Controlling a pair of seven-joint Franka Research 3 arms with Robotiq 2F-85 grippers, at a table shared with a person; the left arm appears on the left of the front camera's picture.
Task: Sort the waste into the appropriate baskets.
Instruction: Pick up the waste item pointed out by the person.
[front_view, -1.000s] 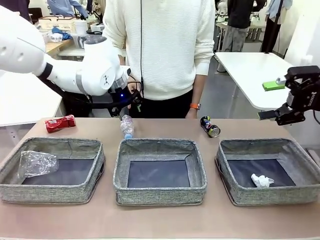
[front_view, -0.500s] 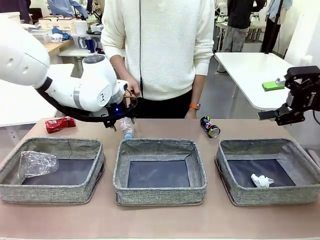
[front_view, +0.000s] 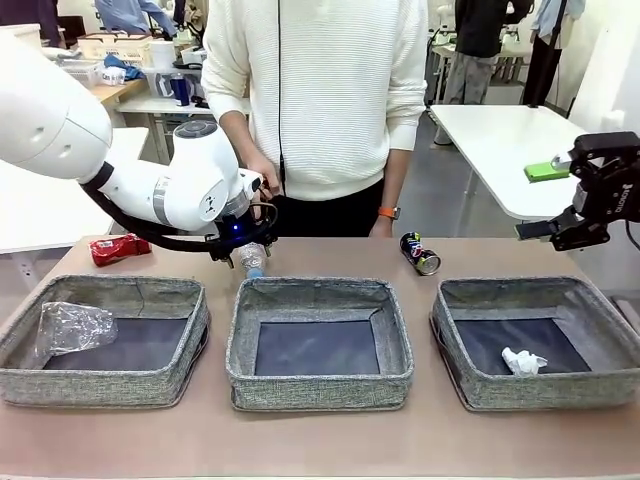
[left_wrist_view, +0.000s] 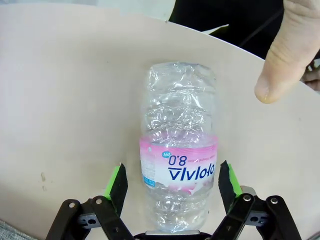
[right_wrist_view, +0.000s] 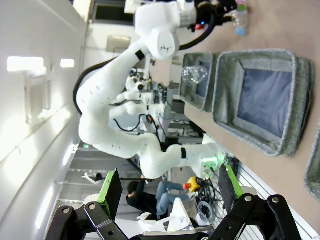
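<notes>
The left gripper (left_wrist_view: 172, 175) is released, its 2 fingers spread on either side of the small clear plastic bottle (left_wrist_view: 179, 150). The bottle lies on the surface (left_wrist_view: 65, 100) between them, pink label up. A person's fingertip (left_wrist_view: 285, 55) hovers beyond the bottle, off to 1 side of the gripper. The right gripper (right_wrist_view: 168, 179) hangs released, grasping nothing, well apart from the 3 baskets (front_view: 320, 386) ahead of it.

Tan table (front_view: 320, 445) recorded in foreground. Person in white sweater (front_view: 320, 90) observed standing at far side, orange watch (front_view: 389, 212) worn. Behind, 2 more surfaces noted: left white table (front_view: 45, 215), right white table (front_view: 495, 135).
</notes>
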